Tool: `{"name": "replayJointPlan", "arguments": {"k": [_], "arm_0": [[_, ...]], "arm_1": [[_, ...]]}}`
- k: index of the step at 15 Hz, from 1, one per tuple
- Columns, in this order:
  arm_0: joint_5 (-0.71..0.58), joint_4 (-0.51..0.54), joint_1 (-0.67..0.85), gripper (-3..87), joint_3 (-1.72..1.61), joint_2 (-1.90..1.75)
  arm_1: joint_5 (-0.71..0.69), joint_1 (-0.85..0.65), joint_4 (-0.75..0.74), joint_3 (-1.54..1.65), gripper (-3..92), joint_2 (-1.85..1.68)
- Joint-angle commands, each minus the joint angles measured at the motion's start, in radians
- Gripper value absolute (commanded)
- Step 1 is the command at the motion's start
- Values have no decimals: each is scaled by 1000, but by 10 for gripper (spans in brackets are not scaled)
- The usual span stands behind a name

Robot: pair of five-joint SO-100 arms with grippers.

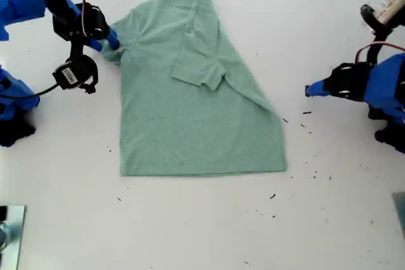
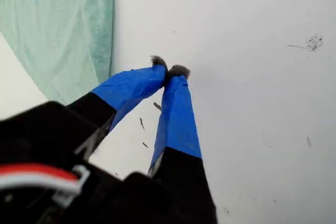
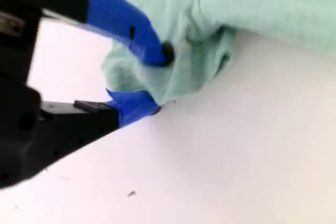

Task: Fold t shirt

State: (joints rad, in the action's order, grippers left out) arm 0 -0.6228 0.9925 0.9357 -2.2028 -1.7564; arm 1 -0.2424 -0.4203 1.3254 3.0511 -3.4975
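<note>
The pale green t shirt (image 1: 196,118) lies flat on the white table (image 1: 190,232), its hem toward the exterior view's bottom. The side at the exterior view's right is folded in diagonally, so one sleeve (image 1: 201,73) rests on the chest. My second gripper (image 3: 155,80) has its blue jaws around the bunched other sleeve (image 3: 184,72); in the exterior view it (image 1: 112,42) is at the shirt's upper left. My first gripper (image 2: 169,71) is shut and empty, hovering over bare table beside the shirt edge (image 2: 79,30). In the exterior view it (image 1: 308,90) is to the right of the shirt.
Small dark specks (image 1: 302,124) dot the table near the shirt's lower right in the exterior view. A metal object (image 1: 9,232) sits at that view's bottom left corner. A black and white device (image 1: 383,12) is at its top right.
</note>
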Motion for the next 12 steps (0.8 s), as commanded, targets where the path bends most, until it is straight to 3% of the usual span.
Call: {"name": "replayJointPlan", "arguments": {"k": [1,3,6,9,12], "arm_0": [[-15,38,-41,-3,48,-115],[-12,120,-72,-3,173,-225],[-20,152,-137,-3,327,-301],[-5,91,-204,-3,334,-239],[25,41,-359,-3,583,-15]], "arm_1": [[-15,6,-23,61,25,-8],[-14,5,-23,61,25,-8],[-9,3,-23,61,25,-8],[-3,5,-23,61,25,-8],[0,2,-21,61,25,-8]]}}
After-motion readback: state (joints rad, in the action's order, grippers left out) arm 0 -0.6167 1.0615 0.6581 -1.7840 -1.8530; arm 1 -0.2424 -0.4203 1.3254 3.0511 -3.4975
